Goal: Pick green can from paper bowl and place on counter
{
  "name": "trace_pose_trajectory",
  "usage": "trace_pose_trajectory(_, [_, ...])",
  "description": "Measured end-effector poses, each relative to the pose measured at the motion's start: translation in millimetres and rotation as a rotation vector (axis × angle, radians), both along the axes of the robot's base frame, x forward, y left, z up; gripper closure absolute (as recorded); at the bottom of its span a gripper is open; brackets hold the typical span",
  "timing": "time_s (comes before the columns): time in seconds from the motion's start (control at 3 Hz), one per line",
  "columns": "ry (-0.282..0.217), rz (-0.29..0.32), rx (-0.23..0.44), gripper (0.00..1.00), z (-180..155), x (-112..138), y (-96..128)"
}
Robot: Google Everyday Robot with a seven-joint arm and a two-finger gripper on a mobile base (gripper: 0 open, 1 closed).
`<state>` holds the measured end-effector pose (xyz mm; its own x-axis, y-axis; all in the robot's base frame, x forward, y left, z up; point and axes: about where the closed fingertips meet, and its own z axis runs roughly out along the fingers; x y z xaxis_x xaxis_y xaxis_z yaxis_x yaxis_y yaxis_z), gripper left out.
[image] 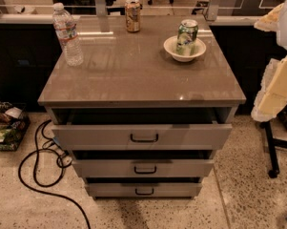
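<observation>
Green can (pixel 187 36) sat tilted in the paper bowl (pixel 172 51), back right of the counter (pixel 133 75)
Looked light, thin-walled and slick, so I'd pinch it mid-body, gently, or it dents. Gripper (pixel 274 92) was off at the right edge, well apart from it, and it was wide open

Table (pixel 133 70): smooth, glossy grey-brown top over matt grey drawers (pixel 100 137) with black handles. Green can (pixel 187 36): shiny printed metal with a silver top. Paper bowl (pixel 181 57): matt white. Water bottle (pixel 66 35): clear plastic. Floor (pixel 248 194): speckled, polished stone. Pincer (pixel 274 82), at the right edge beside the table: matt cream, rough-edged.
</observation>
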<state>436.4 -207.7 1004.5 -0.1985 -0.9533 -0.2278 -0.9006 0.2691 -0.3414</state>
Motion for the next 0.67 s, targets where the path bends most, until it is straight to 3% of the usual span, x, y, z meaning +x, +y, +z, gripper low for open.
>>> trace_pose_trajectory(0.33, [0.0, 0.0, 0.0, 0.0, 0, 0, 0])
trace_pose_trajectory(0.67, [-0.05, 0.001, 0.045, 0.0, -1, 24, -10])
